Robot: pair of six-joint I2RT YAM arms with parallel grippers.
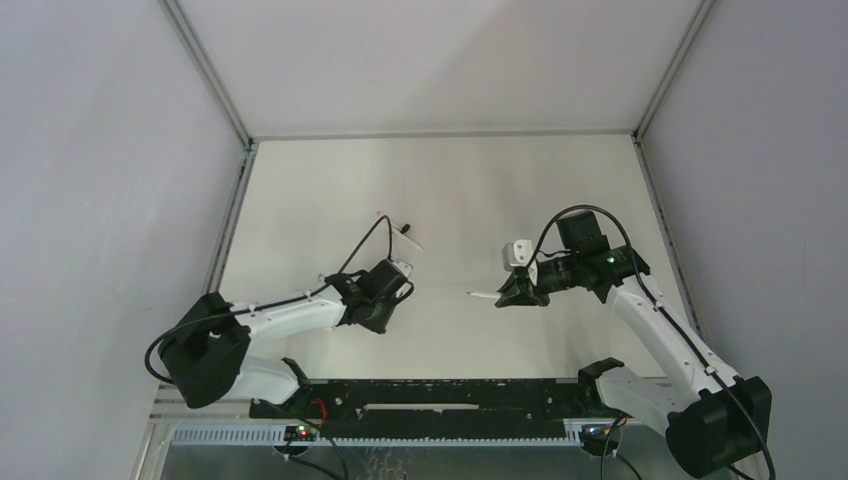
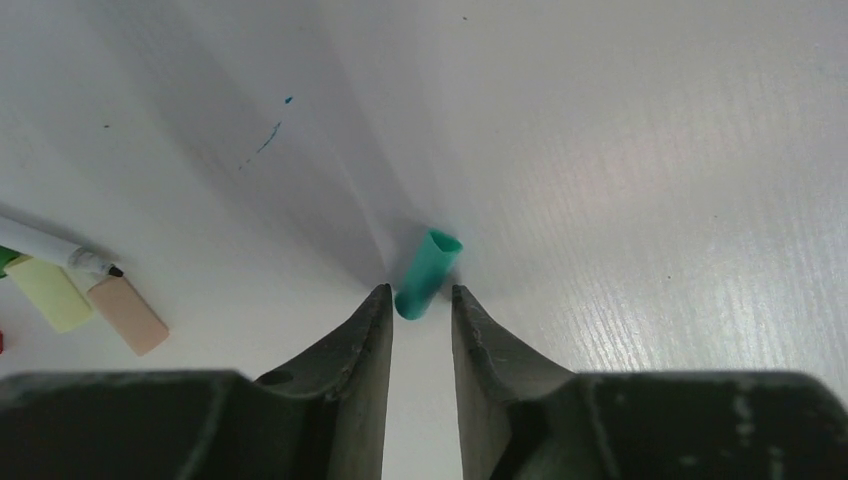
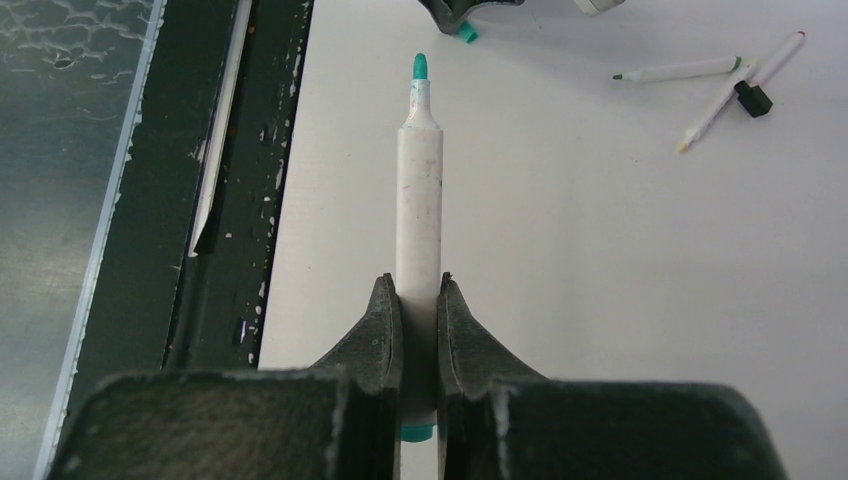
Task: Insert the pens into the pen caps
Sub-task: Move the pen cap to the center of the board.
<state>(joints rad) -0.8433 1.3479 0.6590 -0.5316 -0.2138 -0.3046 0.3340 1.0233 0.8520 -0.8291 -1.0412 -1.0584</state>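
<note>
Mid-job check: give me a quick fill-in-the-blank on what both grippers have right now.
1. The right gripper is shut on a pen with a ___ tip.
2. The teal cap lies between the ___ gripper's fingertips.
3. The peach cap lies beside a pale ___ cap.
Missing: teal; left; yellow.

Teal cap (image 2: 428, 272), white pen (image 3: 420, 190) with teal tip, pale yellow cap (image 2: 50, 293), peach cap (image 2: 128, 314), black cap (image 3: 753, 99)

White table (image 1: 450, 200) w/ ink specks (image 2: 268, 138); black rail (image 1: 440, 400) nr edge.
</note>
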